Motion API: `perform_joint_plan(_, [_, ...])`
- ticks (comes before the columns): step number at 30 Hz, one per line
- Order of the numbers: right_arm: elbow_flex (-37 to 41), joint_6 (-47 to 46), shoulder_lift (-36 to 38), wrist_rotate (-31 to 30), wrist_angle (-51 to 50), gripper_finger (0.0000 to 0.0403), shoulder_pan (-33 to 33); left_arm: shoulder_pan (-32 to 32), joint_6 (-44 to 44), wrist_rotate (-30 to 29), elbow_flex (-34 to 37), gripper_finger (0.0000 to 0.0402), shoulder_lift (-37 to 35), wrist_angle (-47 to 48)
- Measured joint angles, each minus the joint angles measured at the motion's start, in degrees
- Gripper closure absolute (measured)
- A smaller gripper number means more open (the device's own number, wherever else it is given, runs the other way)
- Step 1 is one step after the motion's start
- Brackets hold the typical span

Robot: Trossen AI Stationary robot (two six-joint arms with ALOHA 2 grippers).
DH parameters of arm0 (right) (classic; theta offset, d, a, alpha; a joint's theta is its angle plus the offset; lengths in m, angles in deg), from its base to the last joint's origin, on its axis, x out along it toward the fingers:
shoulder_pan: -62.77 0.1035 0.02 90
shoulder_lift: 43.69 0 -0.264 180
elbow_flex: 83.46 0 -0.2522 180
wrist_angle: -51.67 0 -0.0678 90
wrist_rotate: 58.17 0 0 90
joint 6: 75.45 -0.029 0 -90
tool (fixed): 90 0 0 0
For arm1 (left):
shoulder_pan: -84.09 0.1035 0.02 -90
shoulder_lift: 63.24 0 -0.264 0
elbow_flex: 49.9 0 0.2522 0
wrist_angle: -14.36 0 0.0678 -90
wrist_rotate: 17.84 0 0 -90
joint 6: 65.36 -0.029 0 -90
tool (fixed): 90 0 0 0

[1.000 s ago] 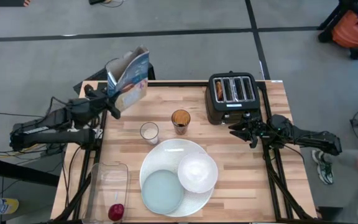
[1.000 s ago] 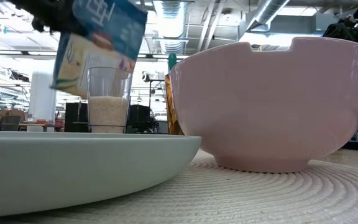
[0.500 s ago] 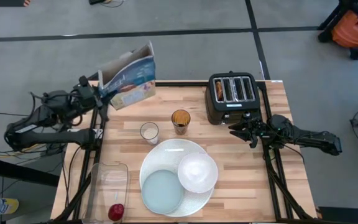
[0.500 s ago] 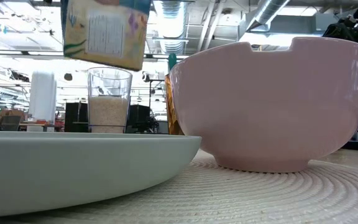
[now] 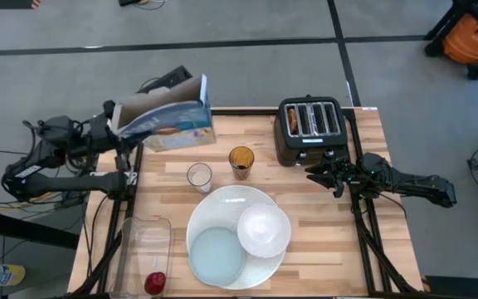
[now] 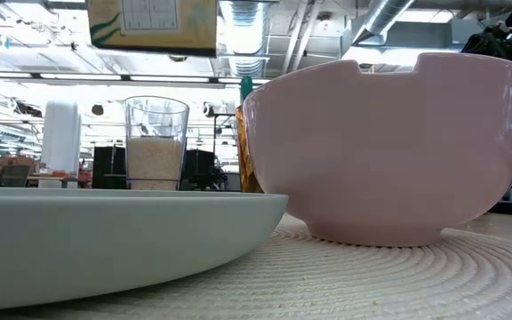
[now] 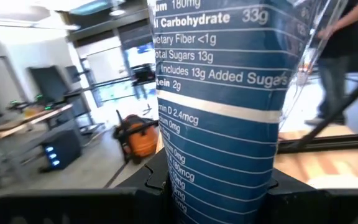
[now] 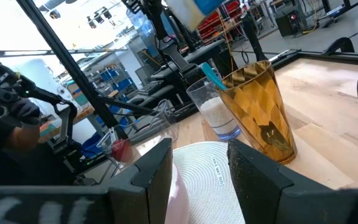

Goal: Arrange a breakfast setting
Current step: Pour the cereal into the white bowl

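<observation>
- The left claw (image 5: 113,133) held the cereal box (image 5: 163,124) high over the far left corner of the counter (image 5: 322,216), the box roughly upright with its open end up.
- To do this step well, I think the box should travel over the white bowl (image 5: 263,229) before it tips, and the pour should be slow, because flakes could fall on the counter.
- The glass of white grains (image 5: 198,176) and the amber glass (image 5: 241,159) stood between the box and the bowl, so the path should pass well above them.
- The bowl and the small blue plate (image 5: 217,255) rested on the large white placemat (image 5: 232,237); the apple (image 5: 154,283) lay in the clear tub (image 5: 145,242) near the front left corner.
- The right claw (image 5: 315,172) waited, open and empty, just in front of the toaster (image 5: 309,126).
- The left wrist view showed the box panel (image 7: 222,118) clamped between the fingers, which the high view hid.
- The low view showed only the bottom edge of the box (image 6: 154,25) above the glass (image 6: 156,142).
- The right wrist view showed a blue handle (image 8: 211,76) in the amber glass.
</observation>
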Motion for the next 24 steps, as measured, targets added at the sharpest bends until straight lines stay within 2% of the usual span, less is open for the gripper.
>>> perform_joint_plan(9, [0.0, 0.0, 0.0, 0.0, 0.0, 0.0225, 0.0, 0.0, 0.6, 11.0, -3.9, 0.0312, 4.7, 4.1])
perform_joint_plan(17, [0.0, 0.0, 0.0, 0.0, 0.0, 0.0225, 0.0, 0.0, 0.5, 11.1, -11.1, 0.0312, 11.0, 10.1])
perform_joint_plan(24, [0.0, 0.0, 0.0, 0.0, 0.0, 0.0225, 0.0, 0.0, 1.0, 11.2, -20.9, 0.0312, 18.1, 16.7])
